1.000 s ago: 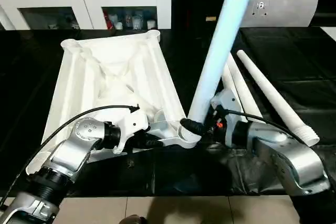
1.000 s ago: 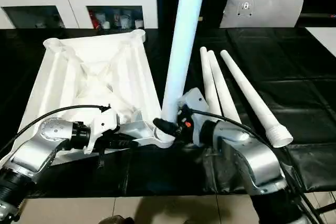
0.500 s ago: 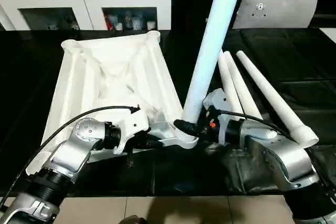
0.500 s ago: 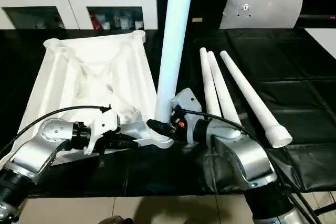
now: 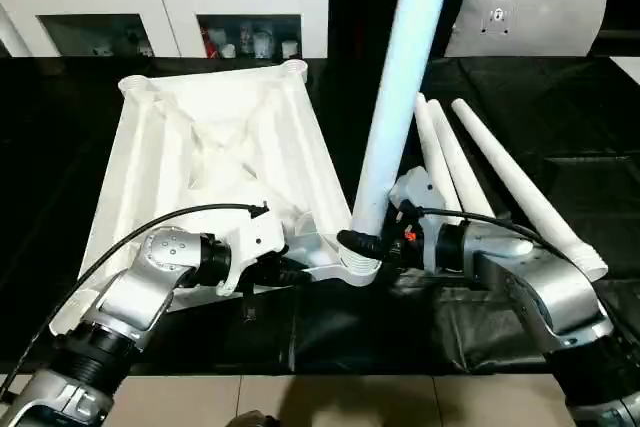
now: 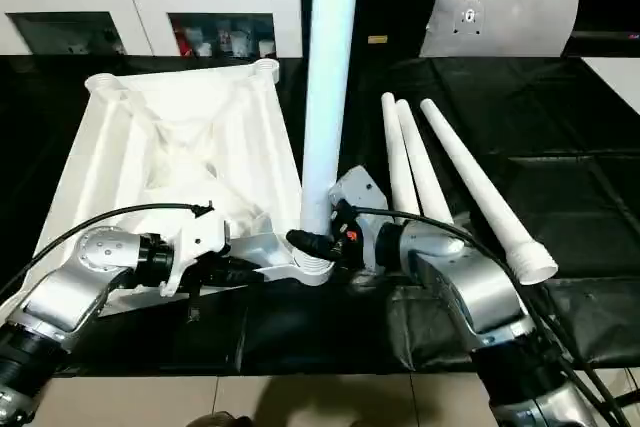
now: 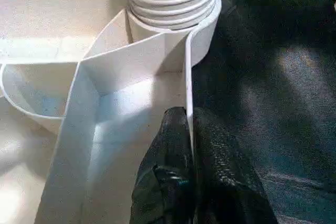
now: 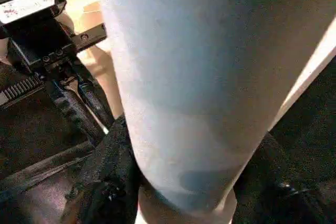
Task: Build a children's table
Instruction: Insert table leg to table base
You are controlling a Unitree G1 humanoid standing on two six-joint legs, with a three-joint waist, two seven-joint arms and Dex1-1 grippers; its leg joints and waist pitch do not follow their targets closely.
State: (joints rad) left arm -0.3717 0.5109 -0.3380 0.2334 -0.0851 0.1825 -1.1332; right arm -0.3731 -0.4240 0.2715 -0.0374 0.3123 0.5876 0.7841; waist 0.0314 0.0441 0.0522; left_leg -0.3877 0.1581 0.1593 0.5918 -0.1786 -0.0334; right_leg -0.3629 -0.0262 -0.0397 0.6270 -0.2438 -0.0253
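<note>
- One table top [image 5: 210, 157], underside up on the black mat [image 5: 560, 117].
- One leg [image 6: 322, 97] upright at its near corner socket [image 5: 350, 265], right gripper [image 6: 318, 244] clamped around it.
- Three legs [image 6: 450, 172] lying alongside.
- Left gripper [image 7: 191, 145] pinching the top's rim.

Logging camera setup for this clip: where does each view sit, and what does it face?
Left and right eye views: on the head, looking down over both silver forearms at the top, upright leg and spare legs.
Left wrist view: along the left end effector, pinching the top's rim.
Right wrist view: along the right end effector, gripping the leg.
Shared: the leg's threaded collar in the corner socket.
</note>
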